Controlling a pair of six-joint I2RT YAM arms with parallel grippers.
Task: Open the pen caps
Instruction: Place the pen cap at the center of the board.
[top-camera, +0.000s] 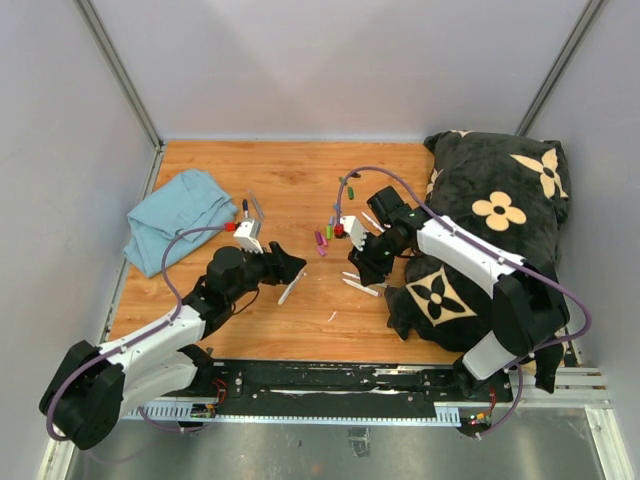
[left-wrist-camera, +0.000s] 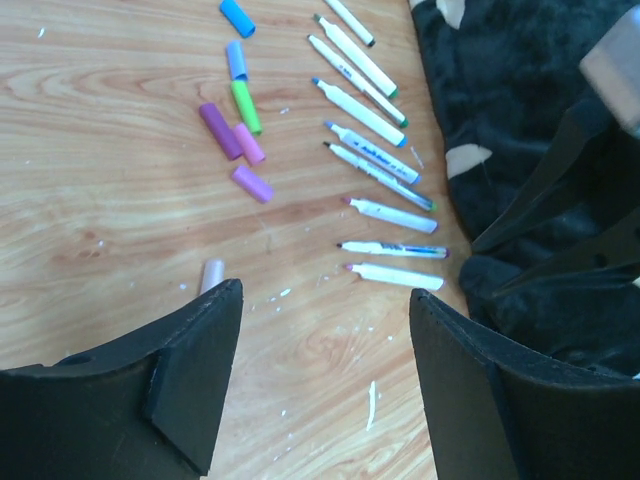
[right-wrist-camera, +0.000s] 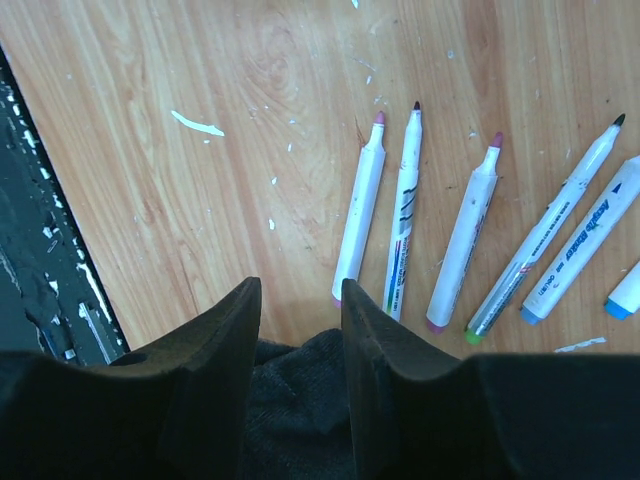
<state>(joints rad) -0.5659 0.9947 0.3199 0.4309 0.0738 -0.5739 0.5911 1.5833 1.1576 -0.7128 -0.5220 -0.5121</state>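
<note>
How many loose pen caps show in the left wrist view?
6: blue cap topmost; lavender cap, green cap, purple cap, pink cap clustered below; mauve cap lower. Others may lie outside the frame.

The top camera looked down from above and behind the arms (top-camera: 150, 345) onto the whole surface (top-camera: 260, 330). Each wrist camera sat low, peering between its own jaws. Both faced the pens (left-wrist-camera: 392, 215), the right one from nearer, the left from farther.
</note>
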